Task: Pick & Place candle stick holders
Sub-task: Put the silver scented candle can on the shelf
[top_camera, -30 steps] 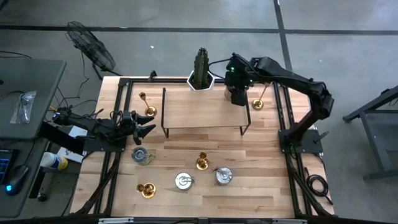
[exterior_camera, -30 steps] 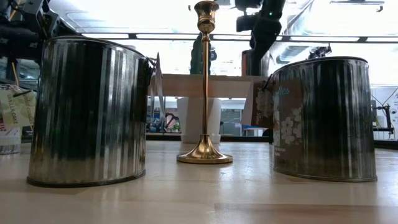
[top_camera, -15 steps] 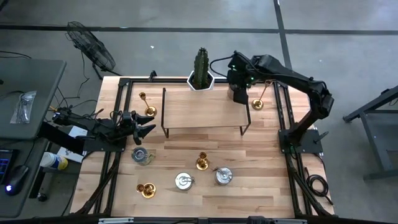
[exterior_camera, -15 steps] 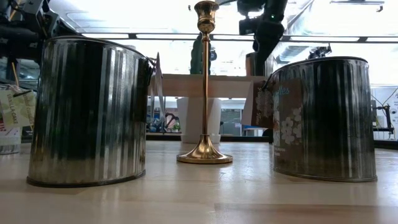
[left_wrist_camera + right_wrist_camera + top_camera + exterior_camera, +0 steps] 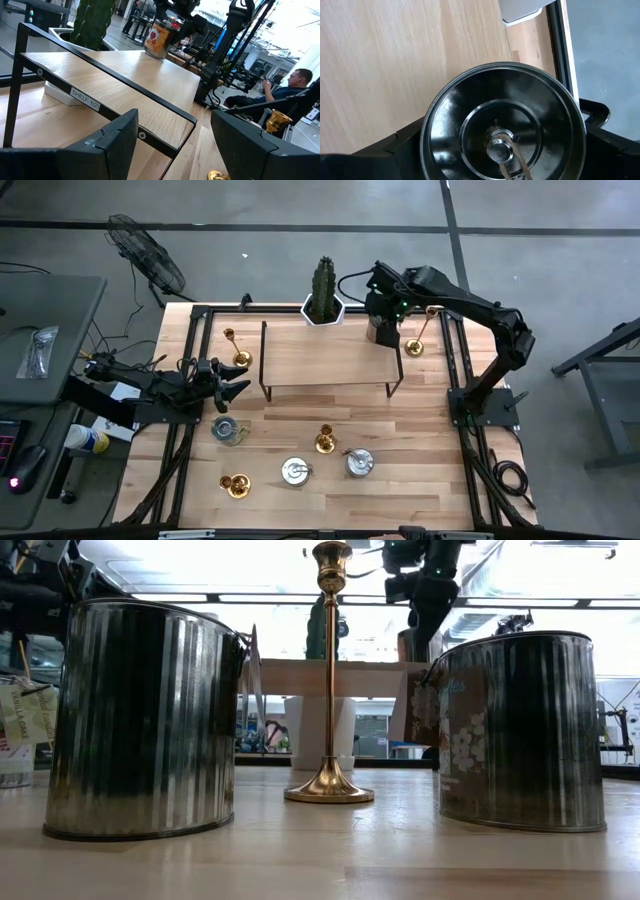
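My left gripper (image 5: 232, 385) idles with fingers (image 5: 107, 142) spread, just left of the black-framed wooden shelf (image 5: 328, 358). My right gripper (image 5: 383, 330) sits over the shelf's back right corner, clasped on a round silver metal tin with a knobbed lid (image 5: 502, 131).

Gold candle stick holders, relative to the shelf:
- one standing upright, off its left end;
- one short (image 5: 235, 485), well in front, to the left;
- one tall, upright (image 5: 325, 440), in front, between two lidded silver tins (image 5: 295, 471) in the low view;
- one tall, upright, just beside its right end.
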Motion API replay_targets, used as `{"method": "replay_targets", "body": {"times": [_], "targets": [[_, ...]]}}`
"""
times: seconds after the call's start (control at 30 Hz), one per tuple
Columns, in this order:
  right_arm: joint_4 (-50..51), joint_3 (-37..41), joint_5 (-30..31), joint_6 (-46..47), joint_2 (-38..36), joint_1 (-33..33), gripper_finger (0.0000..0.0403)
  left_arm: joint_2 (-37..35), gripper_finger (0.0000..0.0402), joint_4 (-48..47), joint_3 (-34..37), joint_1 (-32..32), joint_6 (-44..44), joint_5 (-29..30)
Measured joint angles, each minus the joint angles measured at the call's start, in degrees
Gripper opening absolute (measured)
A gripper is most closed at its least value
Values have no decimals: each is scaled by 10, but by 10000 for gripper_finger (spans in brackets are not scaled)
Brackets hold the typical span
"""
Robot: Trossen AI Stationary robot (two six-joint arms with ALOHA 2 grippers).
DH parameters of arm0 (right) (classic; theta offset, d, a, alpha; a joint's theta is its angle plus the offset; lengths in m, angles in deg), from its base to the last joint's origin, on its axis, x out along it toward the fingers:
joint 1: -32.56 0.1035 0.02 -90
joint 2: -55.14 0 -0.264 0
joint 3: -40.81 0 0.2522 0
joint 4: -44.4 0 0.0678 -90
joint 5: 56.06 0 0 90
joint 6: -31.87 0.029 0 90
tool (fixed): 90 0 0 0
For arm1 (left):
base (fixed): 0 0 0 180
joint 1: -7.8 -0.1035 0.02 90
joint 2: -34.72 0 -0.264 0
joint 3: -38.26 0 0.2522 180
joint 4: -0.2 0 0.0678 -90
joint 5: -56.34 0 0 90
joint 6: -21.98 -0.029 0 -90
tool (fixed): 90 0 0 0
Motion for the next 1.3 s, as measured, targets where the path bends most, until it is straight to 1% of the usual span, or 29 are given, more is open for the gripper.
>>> {"method": "replay_targets", "body": {"times": [0.6, 0.9, 1.17, 1.3], "targets": [[5, 1, -19, -1, 0, -12, 350, 0, 245, 0, 0, 0, 0, 0], [-9, 1, -33, -3, 13, -18, 351, 0, 245, 0, 0, 0, 0, 0], [-8, 1, -33, -5, 13, -18, 370, 0, 245, 0, 0, 0, 0, 0], [-8, 1, -28, -5, 14, -18, 371, 0, 245, 0, 0, 0, 0, 0]]}}
